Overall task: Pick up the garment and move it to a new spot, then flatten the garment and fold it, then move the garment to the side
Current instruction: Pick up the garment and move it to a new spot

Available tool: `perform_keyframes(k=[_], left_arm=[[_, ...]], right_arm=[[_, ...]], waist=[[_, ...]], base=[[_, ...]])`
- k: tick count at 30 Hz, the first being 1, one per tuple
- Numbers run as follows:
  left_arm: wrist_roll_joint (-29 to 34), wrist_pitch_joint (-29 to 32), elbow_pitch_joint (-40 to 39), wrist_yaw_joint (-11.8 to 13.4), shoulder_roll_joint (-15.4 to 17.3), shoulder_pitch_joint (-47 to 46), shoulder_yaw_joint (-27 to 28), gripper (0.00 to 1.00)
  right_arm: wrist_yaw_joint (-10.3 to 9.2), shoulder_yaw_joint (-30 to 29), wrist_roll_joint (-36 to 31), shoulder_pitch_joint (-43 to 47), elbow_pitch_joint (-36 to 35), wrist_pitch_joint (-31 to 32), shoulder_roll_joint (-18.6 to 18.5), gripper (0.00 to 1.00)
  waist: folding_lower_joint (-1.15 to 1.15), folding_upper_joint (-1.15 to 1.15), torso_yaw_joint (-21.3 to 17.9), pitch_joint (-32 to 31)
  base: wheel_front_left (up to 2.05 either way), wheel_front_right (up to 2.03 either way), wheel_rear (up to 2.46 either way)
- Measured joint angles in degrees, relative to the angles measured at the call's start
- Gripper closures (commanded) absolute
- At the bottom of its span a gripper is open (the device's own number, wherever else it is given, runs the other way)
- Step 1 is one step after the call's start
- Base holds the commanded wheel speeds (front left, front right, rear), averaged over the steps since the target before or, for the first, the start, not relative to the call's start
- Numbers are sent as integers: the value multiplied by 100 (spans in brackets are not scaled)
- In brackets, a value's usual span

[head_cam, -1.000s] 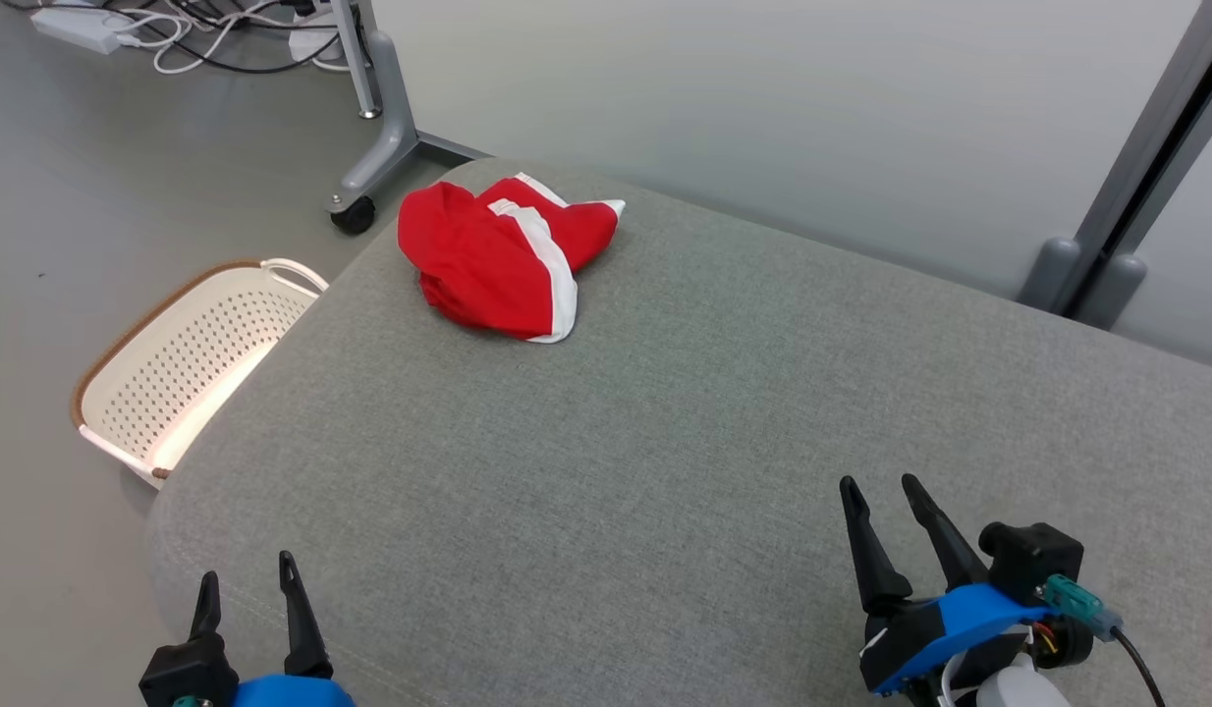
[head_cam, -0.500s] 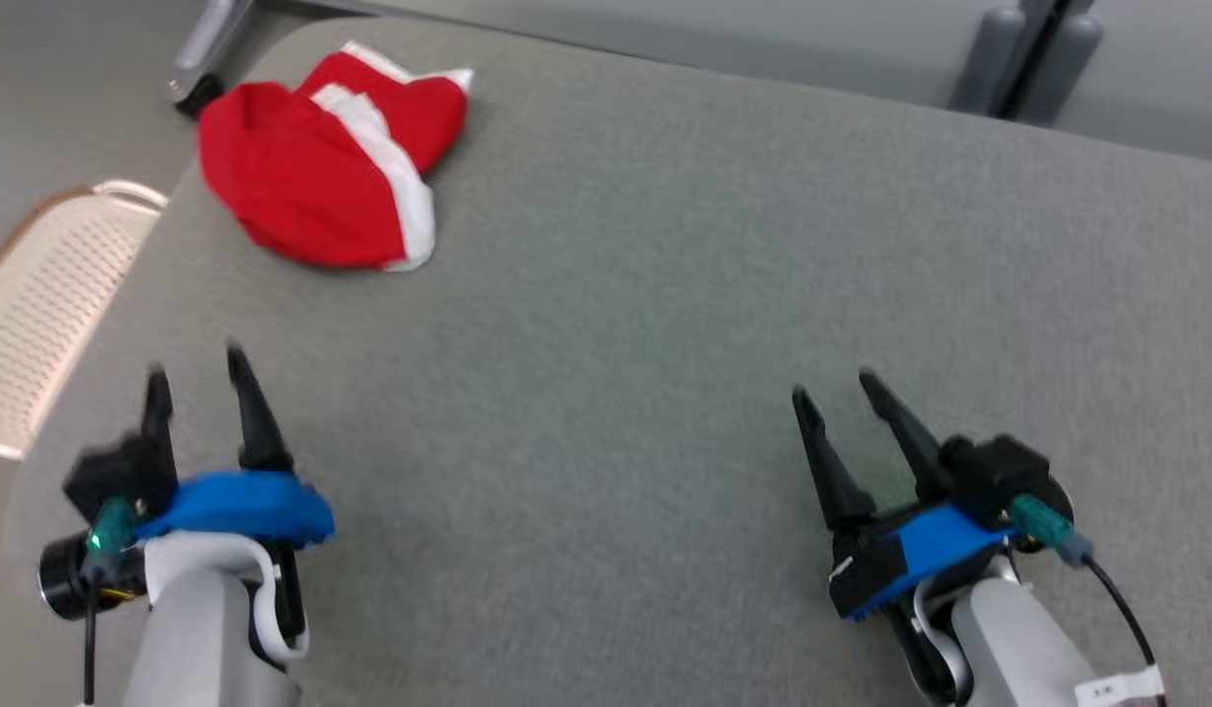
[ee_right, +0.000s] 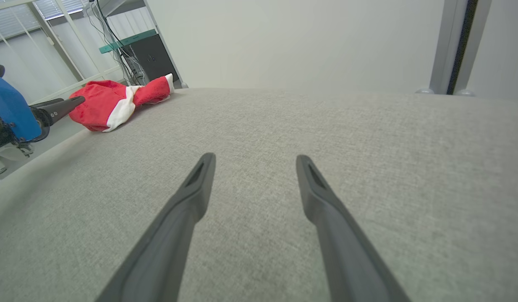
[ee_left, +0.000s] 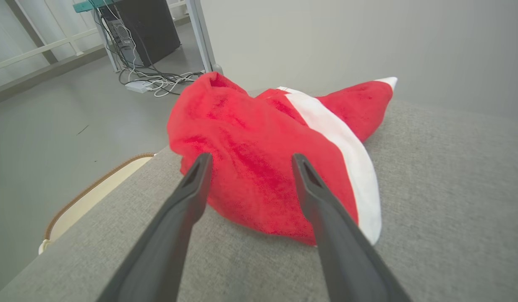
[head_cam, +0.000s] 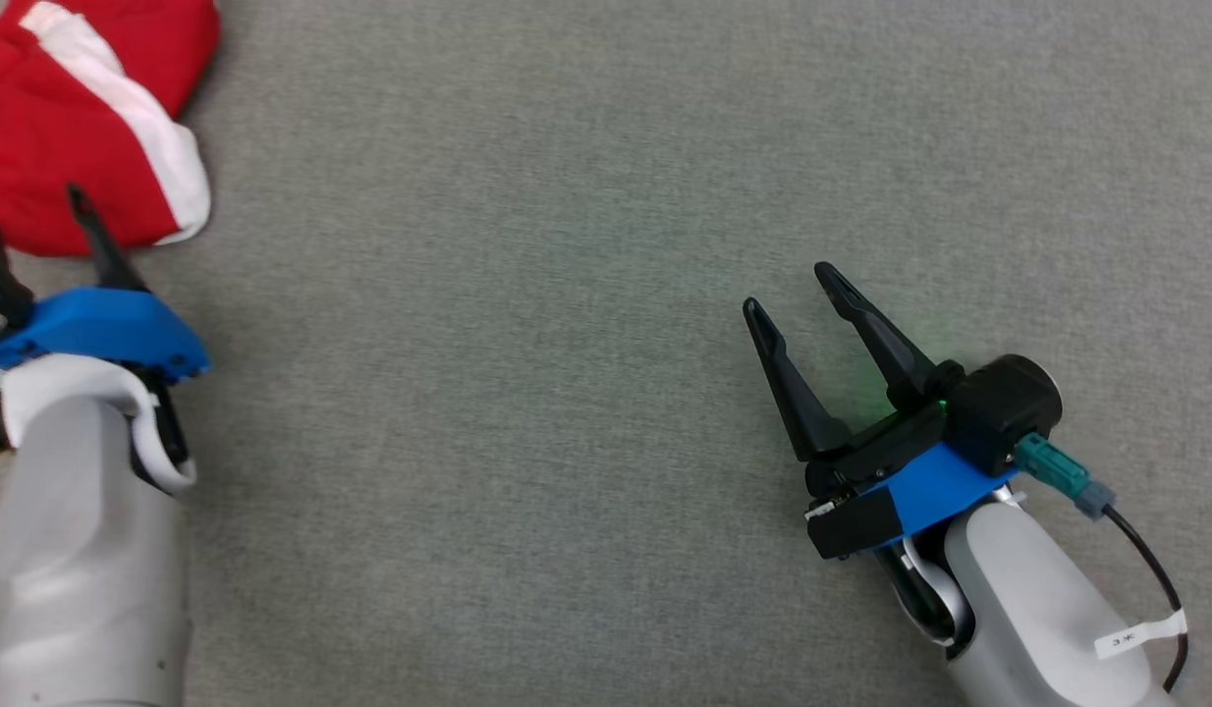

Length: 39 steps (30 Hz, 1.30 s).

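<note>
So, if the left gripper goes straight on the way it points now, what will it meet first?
Most likely the red garment: the left gripper, open, points at its near red side. How close the fingertips already are, I cannot tell.

garment (head_cam: 66, 128): cut off top-left | left gripper (head_cam: 28, 206): outer finger partly cropped

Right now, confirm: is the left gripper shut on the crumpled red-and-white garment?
No, the left gripper is open, fingers spread apart, pointing at the red-and-white garment.
</note>
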Motion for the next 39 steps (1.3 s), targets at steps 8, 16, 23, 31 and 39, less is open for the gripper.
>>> perform_keyframes(k=[8, 16, 23, 31, 39], left_arm=[[1, 74, 1054, 313, 599, -722, 188, 0], [-225, 388, 1928, -52, 1136, -1231, 285, 100], [-266, 75, 2094, -558, 1162, -1478, 178, 100], [-53, 7, 854, -1047, 673, -1519, -183, 100], [213, 5, -240, -1133, -326, -980, -750, 100]], right_arm=[[0, 147, 88, -103, -203, -2, -123, 0], [1, 82, 136, -183, -288, -8, -159, 0], [0, -102, 191, -182, -212, -10, -65, 0], [0, -399, 198, -10, -24, -10, 199, 0], [0, -610, 214, 311, 240, -9, 453, 0]], waist=[[-1, 0, -356, 297], [-2, -2, -475, 444], [-1, -1, -464, 233], [-2, -3, -401, -324], [-3, -3, -605, -990]], base=[[0, 0, 0], [0, 0, 0], [0, 0, 0], [0, 0, 0], [0, 0, 0]])
